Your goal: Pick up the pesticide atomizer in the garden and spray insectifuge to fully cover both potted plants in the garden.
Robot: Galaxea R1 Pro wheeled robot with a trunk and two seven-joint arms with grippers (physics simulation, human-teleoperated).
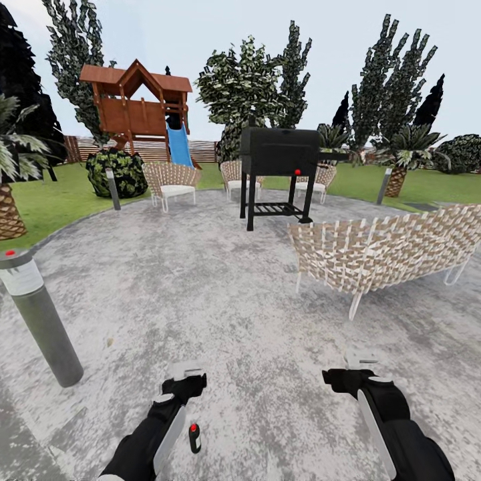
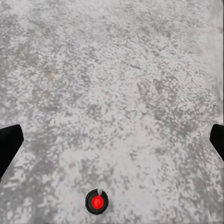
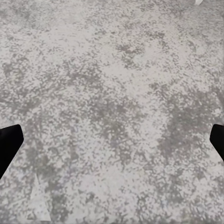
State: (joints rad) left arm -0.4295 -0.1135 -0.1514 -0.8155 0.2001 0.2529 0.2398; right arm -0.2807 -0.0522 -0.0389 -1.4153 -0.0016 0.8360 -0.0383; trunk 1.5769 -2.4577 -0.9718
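Atomizer (image 1: 194, 437) stands upright on patio (image 1: 220, 300), red dot up.

Even, bright daylight lay flat over the patio (image 1: 200, 287) — shadows were faint, glare none — though textures looked soft and grainy.

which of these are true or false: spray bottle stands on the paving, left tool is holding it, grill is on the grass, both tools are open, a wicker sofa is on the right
1. The spray bottle stands on the paving. True.
2. The left tool holds the bottle. False: it is empty, and the bottle stands apart from it on the ground.
3. The grill is on the grass. False: it stands on the paving.
4. Both tools are open. True: the right tool is open too.
5. A wicker sofa is on the right. True.
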